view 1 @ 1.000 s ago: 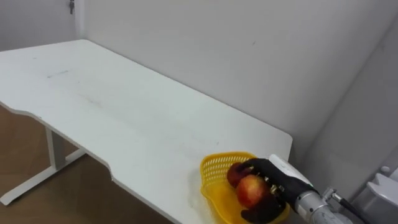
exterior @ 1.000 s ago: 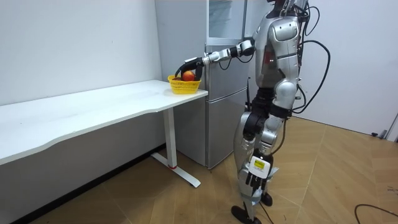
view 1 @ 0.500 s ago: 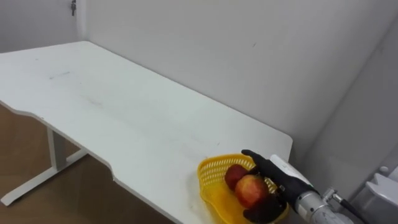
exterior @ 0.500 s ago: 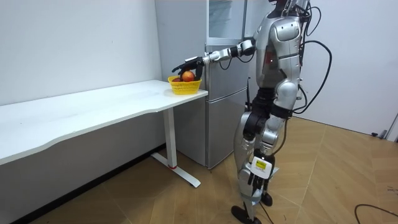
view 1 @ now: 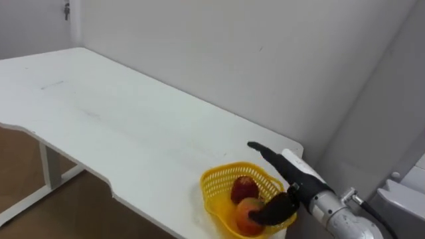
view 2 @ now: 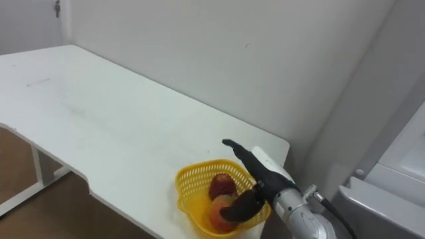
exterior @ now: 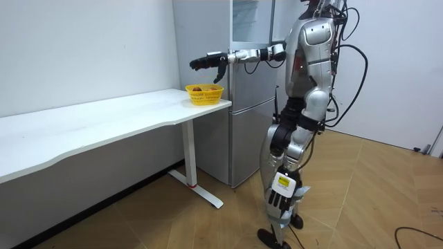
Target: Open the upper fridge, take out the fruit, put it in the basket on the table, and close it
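Observation:
A yellow mesh basket (view 1: 216, 192) (view 2: 189, 189) stands at the near right corner of the white table (view 1: 99, 119). In it lie a dark red apple (view 1: 243, 187) and an orange-red apple (view 1: 246, 214). My right hand (view 1: 290, 174) (view 2: 260, 167) hovers open just above the basket's right side, fingers straight and thumb spread, holding nothing. In the room view this hand (exterior: 206, 62) is well above the basket (exterior: 205, 94). My left hand (exterior: 277, 200) hangs by my leg with relaxed fingers.
I stand by the table's end, right beside the grey fridge (exterior: 249, 90), whose edge (view 1: 405, 199) shows at the right. A white wall runs behind the table. The long tabletop (exterior: 104, 117) stretches away to the left.
My right hand has let go of the orange-red apple, opened and risen above the basket. The apple now lies in the basket. The head camera shifted a little.

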Available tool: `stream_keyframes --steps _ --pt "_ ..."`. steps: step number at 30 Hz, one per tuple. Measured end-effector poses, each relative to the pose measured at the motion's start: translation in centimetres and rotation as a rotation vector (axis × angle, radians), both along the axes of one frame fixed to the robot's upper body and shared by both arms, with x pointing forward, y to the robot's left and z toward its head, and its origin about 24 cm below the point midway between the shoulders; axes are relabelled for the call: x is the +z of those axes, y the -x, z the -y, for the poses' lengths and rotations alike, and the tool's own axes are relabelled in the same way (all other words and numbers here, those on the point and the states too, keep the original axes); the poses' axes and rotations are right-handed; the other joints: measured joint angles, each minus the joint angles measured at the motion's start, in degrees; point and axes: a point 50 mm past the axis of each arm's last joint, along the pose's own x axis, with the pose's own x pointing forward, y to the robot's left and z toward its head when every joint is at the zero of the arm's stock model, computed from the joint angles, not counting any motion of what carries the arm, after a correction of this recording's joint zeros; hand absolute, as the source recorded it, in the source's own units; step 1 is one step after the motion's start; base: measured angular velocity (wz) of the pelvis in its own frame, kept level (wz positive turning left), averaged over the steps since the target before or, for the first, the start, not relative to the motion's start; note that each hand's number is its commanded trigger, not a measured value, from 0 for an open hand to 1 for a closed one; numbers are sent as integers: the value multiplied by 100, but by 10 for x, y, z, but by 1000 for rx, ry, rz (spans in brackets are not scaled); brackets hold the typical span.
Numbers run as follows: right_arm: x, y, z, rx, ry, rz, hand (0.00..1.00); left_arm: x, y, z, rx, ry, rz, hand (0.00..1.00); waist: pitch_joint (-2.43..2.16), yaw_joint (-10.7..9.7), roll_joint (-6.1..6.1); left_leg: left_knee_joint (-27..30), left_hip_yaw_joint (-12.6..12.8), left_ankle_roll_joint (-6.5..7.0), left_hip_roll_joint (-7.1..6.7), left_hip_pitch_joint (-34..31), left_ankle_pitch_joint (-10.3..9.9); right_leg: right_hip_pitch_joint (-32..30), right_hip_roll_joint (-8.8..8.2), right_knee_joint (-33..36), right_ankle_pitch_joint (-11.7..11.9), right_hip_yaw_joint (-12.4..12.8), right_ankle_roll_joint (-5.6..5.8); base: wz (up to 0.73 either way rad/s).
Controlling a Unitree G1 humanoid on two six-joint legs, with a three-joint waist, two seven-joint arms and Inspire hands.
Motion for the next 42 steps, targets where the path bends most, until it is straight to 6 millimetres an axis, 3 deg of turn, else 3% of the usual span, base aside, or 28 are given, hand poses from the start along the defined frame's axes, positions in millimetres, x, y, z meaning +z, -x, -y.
stream_keyframes --steps 8,17,22,26,29,33,40,42 --pt "39 5 -2 4 -126 156 0 -3 19 7 -1 -5 -39 0 -85 -244 219 -29 120 2 12 164 -1 84 13 9 2 165 4 -8" --pt "66 12 -1 21 -235 281 0 -3 18 9 7 2 -15 0 -86 -399 255 -99 227 1 46 314 -1 162 43 13 7 291 -5 -6" --pt "82 21 -6 54 -280 345 0 -3 18 9 8 -1 -16 0 -89 -589 283 -110 261 3 45 342 -2 167 45 11 9 343 -2 -4" --pt "89 26 -10 83 -323 372 0 -4 22 10 11 -12 -22 0 -110 -649 423 -166 406 9 71 490 -4 214 65 13 12 496 2 -19" --pt "97 32 -13 108 -341 404 0 -4 23 10 11 -12 -22 0 -91 -777 498 -225 441 8 93 532 -4 210 85 20 12 554 1 -12" --pt "115 55 -18 163 -341 521 0 -7 28 20 20 16 -33 0 -111 -956 631 -238 568 8 114 568 -5 181 100 16 23 652 -10 -12" --pt "113 80 -13 165 -361 590 0 -10 25 25 24 29 -23 0 -112 -1119 726 -337 843 -1 188 696 -19 161 164 24 39 884 -30 -20" --pt "105 89 -10 134 -370 598 0 -10 24 26 37 26 -9 0 -127 -1208 824 -314 960 -10 224 737 -70 169 210 16 60 983 -40 -28"
